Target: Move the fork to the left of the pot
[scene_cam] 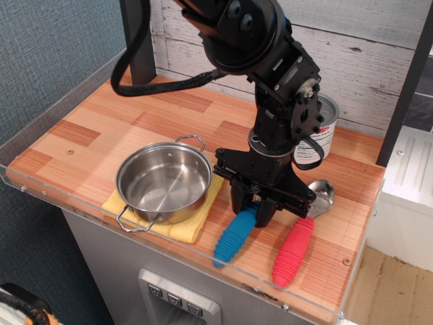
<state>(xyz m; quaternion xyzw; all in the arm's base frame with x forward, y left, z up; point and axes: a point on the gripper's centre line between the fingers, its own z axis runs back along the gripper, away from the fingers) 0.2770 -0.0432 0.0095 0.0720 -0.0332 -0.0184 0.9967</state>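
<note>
Here the tool (pixel 252 209) pinches the fork's (pixel 234 237) thick, ribbed blue handle.

On the bench (pixel 88 135) there is 1 pot (pixel 164 183), a shallow steel one with 2 wire loop handles, and under it 1 yellow cloth (pixel 177 229). There are 2 ribbed-handled utensils: 1 fork (pixel 235 234) with a blue handle and 1 spoon (pixel 298 238) with a red handle and a shiny bowl. There is 1 tin can (pixel 323 130) with a label, partly hidden behind the arm. There is 1 robot arm (pixel 270 81), carrying 1 gripper (pixel 254 208) with 2 jaws, and 1 black cable (pixel 145 84) looping from it.
</note>
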